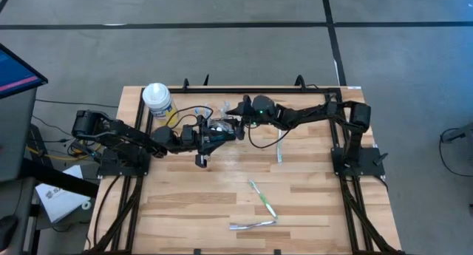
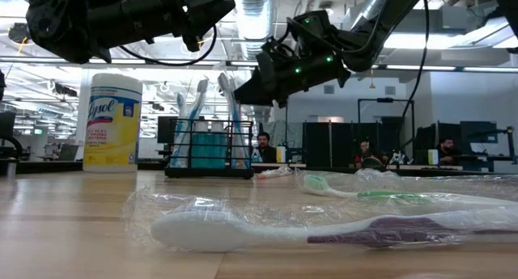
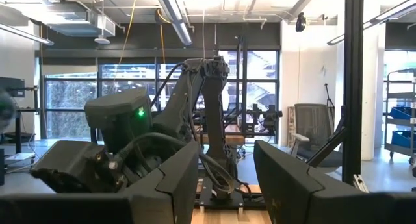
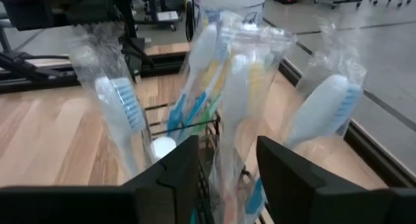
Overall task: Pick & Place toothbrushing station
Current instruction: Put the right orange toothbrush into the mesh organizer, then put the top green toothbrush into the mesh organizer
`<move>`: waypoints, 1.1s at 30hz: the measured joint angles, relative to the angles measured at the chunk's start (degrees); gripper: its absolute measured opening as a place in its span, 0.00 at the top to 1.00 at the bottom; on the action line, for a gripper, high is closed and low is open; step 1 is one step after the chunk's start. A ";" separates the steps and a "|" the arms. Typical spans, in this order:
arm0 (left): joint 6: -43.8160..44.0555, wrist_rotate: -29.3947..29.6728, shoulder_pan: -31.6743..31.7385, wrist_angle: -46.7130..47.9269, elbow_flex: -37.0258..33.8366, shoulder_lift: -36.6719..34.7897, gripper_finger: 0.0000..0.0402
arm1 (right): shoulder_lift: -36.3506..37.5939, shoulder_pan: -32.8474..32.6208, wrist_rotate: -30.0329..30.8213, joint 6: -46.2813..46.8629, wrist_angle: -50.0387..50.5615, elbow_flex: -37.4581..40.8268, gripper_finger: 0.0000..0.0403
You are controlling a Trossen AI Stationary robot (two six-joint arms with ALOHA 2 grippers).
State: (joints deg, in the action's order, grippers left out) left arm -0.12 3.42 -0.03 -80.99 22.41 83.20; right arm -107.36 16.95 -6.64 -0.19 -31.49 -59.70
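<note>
The toothbrushing station (image 2: 209, 159) is a black wire caddy standing on its base on the table, next to the yellow canister. Several wrapped toothbrushes (image 4: 195, 74) stick up out of it. My right gripper (image 4: 224, 169) hangs open just over the caddy's top (image 2: 252, 91). Its fingers stand on either side of one upright wrapped toothbrush (image 4: 237, 113); I cannot tell whether they touch it. My left gripper (image 3: 226, 178) is open with nothing between its fingers, raised over the table (image 1: 233, 129) close by the caddy and pointing toward the right arm.
A yellow canister with a white lid (image 1: 157, 100) stands at the far left. Loose wrapped toothbrushes lie on the wood nearer the front (image 1: 262, 198), (image 1: 253, 224) and right of centre (image 1: 280, 150). People sit in the room beyond the table (image 2: 263, 145).
</note>
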 joint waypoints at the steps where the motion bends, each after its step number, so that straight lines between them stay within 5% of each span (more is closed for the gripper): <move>1: 0.00 0.00 0.00 0.00 0.00 -0.01 0.64 | -0.01 0.00 0.00 0.00 0.06 0.00 0.63; 9: 0.00 -0.17 0.00 0.03 0.00 0.00 0.64 | 2.31 0.11 0.01 -0.74 4.22 -0.12 0.61; 33: 0.00 0.09 0.00 0.20 0.00 -0.02 0.64 | 21.32 0.84 0.28 -6.03 52.16 -0.02 0.64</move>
State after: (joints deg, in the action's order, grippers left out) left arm -0.12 3.51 -0.03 -80.79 22.41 83.18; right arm -86.05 17.79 -6.36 -6.22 20.68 -59.72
